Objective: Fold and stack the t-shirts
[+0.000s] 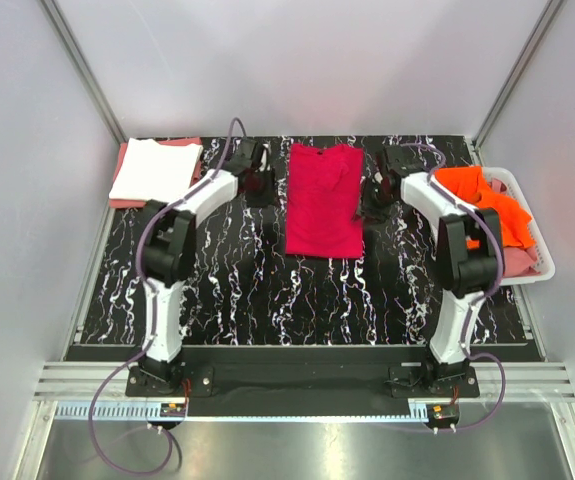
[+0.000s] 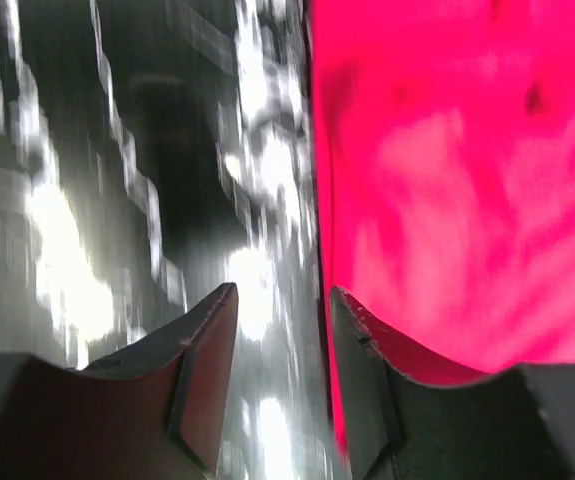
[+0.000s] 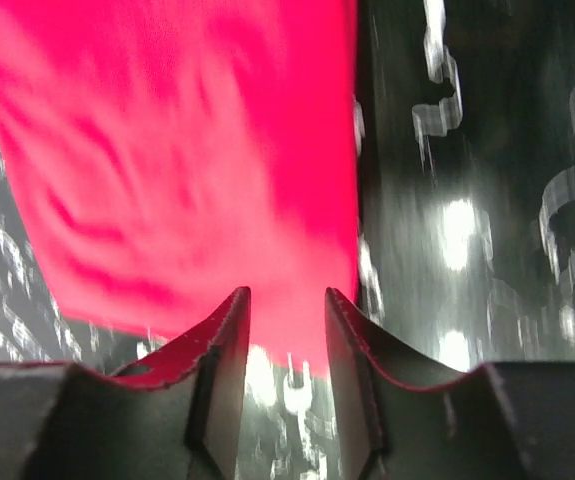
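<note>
**Left wrist view.** Nearest the lens, the two dark fingers (image 2: 202,380) of the left tool (image 2: 283,292) stood partly apart. Mostly the black, white-veined table (image 2: 117,250) showed through the gap, and the tool held nothing. The long edge of the crimson t-shirt (image 2: 467,200) ran just beside one finger. Whether the finger touched the cloth could not be told through the blur.

**Right wrist view.** The right tool (image 3: 287,293) was about as far open and also held nothing. The crimson t-shirt (image 3: 187,150) lay beyond the tips, with its edge crossing the far end of the gap.

**Top external view.** This view alone showed the whole layout.
- The crimson t-shirt (image 1: 324,200) lay flat as a narrow oblong at the far middle of the table (image 1: 247,290).
- The left tool (image 1: 257,185) stood close at one long side of the shirt and the right tool (image 1: 377,195) at the other. From this height, how far they were open could not be read.
- At the far left corner, a folded white t-shirt (image 1: 155,167) rested on a salmon-pink t-shirt (image 1: 117,201).
- At the right edge, a bright orange t-shirt (image 1: 462,181) lay bunched in a white basket (image 1: 544,258), partly behind the right arm.

The wrist views gave the finger gaps and cloth edges but none of the other garments.
</note>
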Controlling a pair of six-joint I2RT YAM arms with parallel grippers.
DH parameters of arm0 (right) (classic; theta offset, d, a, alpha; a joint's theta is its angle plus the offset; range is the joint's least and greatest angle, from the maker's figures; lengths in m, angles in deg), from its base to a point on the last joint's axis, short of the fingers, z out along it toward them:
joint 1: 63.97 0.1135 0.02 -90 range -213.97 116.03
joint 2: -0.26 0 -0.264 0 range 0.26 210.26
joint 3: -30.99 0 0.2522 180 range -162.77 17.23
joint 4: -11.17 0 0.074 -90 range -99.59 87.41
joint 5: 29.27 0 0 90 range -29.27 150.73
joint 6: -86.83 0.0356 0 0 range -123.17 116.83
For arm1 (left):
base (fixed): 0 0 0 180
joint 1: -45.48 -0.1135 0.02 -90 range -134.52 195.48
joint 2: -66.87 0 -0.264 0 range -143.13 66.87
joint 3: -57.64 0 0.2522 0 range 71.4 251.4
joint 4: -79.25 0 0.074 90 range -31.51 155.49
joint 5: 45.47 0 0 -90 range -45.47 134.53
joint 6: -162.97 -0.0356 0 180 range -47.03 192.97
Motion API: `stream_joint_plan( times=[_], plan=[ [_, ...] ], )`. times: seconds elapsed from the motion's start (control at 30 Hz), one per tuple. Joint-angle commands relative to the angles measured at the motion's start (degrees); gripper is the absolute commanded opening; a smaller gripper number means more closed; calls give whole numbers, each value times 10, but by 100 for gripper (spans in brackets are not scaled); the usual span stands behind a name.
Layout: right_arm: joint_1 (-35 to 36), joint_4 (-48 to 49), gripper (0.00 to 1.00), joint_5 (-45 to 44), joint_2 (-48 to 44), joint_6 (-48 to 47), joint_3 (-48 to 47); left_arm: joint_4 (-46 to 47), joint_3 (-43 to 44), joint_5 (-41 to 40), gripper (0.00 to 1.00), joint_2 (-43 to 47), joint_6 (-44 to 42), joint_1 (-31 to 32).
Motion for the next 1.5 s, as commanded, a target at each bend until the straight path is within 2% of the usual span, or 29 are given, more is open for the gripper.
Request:
stream_joint_plan(
  times=[0.0, 0.03, 0.13, 0.23, 0.3, 0.4, 0.6, 0.8, 0.87, 0.9, 0.93, 0.97, 1.0, 1.03, 1.07, 1.2, 1.33, 1.47],
  plan=[
    [1, -10, 44, 20, -105, 17, 64, 5, -87, 41, 48, 131, -15, 32],
    [1, -10, 45, 27, -115, 18, 80, 12, -142, 42, 49, 146, -15, 38],
    [1, -6, 48, 55, -138, 8, 120, 65, -231, 76, 50, 190, 1, 52],
    [1, 2, 51, 45, -148, -5, 145, 102, -273, 91, 51, 203, 15, 57],
    [1, 8, 52, 42, -144, -14, 157, 126, -284, 98, 51, 197, 23, 58],
    [-1, 9, 51, 47, -124, -23, 161, 156, -296, 149, 52, 174, 41, 58],
    [-2, 37, 46, 62, -82, -37, 165, 144, -307, 107, 53, 156, 37, 66],
    [-3, 51, 44, 64, -67, -33, 184, 144, -303, 101, 52, 133, 31, 67],
    [-3, 57, 43, 57, -66, -33, 191, 156, -305, 116, 46, 125, 36, 67],
    [-3, 62, 38, 50, -68, -32, 193, 158, -307, 122, 34, 123, 38, 66],
    [-3, 67, 33, 44, -69, -35, 199, 161, -310, 129, 16, 118, 42, 67],
    [-3, 67, 25, 44, -71, -36, 202, 163, -310, 130, 16, 117, 44, 66],
    [-3, 70, 17, 39, -75, -35, 205, 164, -313, 133, 2, 117, 45, 67],
    [-2, 73, 2, 40, -79, -33, 214, 163, -318, 133, 0, 124, 49, 67],
    [-2, 74, 0, 40, -84, -28, 220, 164, -325, 128, 0, 131, 53, 67],
    [0, 94, 0, 70, -148, -4, 277, 164, -402, 93, 0, 219, 86, 73],
    [3, 100, 0, 65, -230, 29, 382, 167, -492, 67, 0, 310, 108, 88],
    [22, 124, 0, 87, -309, 74, 475, 167, -578, 53, 0, 394, 123, 135]
  ],
)
